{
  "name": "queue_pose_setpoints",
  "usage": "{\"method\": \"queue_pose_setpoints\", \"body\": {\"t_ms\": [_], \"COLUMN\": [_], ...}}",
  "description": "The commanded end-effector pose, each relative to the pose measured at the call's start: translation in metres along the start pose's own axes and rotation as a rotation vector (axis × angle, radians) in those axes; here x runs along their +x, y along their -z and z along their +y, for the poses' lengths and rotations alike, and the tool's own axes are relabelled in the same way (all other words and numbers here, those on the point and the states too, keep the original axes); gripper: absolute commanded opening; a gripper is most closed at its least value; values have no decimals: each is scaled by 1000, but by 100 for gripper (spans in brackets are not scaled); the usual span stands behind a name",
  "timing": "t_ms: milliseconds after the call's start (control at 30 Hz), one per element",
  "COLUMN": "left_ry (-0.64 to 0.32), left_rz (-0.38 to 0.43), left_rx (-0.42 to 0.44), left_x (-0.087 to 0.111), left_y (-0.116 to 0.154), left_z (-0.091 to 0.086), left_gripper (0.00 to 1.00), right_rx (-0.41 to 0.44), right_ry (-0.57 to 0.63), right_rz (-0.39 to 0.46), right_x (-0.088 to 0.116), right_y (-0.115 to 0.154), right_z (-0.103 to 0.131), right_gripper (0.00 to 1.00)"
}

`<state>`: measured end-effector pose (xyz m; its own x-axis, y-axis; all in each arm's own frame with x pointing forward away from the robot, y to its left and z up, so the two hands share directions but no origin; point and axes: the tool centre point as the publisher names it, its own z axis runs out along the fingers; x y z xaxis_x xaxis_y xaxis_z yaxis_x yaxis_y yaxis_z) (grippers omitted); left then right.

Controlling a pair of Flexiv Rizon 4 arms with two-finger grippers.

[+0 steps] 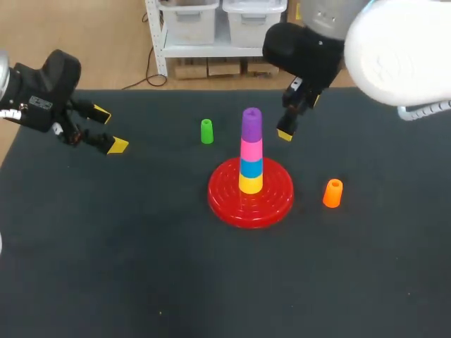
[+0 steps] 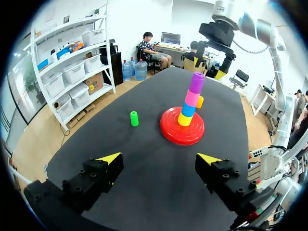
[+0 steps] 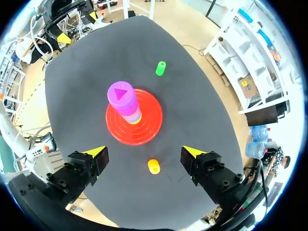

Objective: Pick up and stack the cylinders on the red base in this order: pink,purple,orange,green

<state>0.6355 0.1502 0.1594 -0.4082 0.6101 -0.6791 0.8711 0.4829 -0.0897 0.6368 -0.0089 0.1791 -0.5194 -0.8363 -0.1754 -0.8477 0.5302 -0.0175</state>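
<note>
The red base [image 1: 275, 204] sits mid-table and carries a stack: yellow at the bottom, then blue, pink [image 1: 251, 150] and purple [image 1: 251, 123] on top. A green cylinder [image 1: 206, 131] stands upright to the base's left, and an orange cylinder [image 1: 332, 193] stands to its right. My right gripper [image 1: 296, 116] hangs open and empty above the table, just right of the stack's top. In its wrist view [image 3: 144, 152] the orange cylinder [image 3: 153, 166] shows between the fingers far below, beside the base [image 3: 144, 130]. My left gripper [image 1: 109, 130] is open and empty at the far left [image 2: 160, 159].
The dark table [image 1: 141, 267] holds nothing else. Open mat lies in front of the base and across the left half between the left gripper and the green cylinder [image 2: 134, 118].
</note>
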Motion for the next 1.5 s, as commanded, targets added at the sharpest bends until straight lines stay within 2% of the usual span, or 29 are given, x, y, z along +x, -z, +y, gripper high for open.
{"method": "queue_pose_setpoints", "body": {"t_ms": [33,167,233,400,633,900,1000,1500], "left_ry": [-3,-3,-3,-3,-3,-3,-3,-3], "left_rz": [-6,-6,-6,-6,-6,-6,-6,-6], "left_rx": [1,1,1,1,1,1,1,1], "left_x": [2,2,2,2,2,2,2,2], "left_y": [0,0,0,0,0,0,0,0], "left_z": [0,0,0,0,0,0,0,0], "left_gripper": [100,100,100,100,100,100,100,100], "right_rx": [-7,-14,-18,-26,-14,-2,-6,-13], "right_ry": [-2,-10,-22,-70,-109,-184,-219,-207], "right_rz": [-52,-25,9,33,60,87,83,111], "right_x": [7,30,45,80,108,114,116,116], "right_y": [6,8,2,-15,-47,-72,-72,-75], "right_z": [5,8,7,5,7,-1,-8,-8], "right_gripper": [100,100,100,100,100,100,100,100]}}
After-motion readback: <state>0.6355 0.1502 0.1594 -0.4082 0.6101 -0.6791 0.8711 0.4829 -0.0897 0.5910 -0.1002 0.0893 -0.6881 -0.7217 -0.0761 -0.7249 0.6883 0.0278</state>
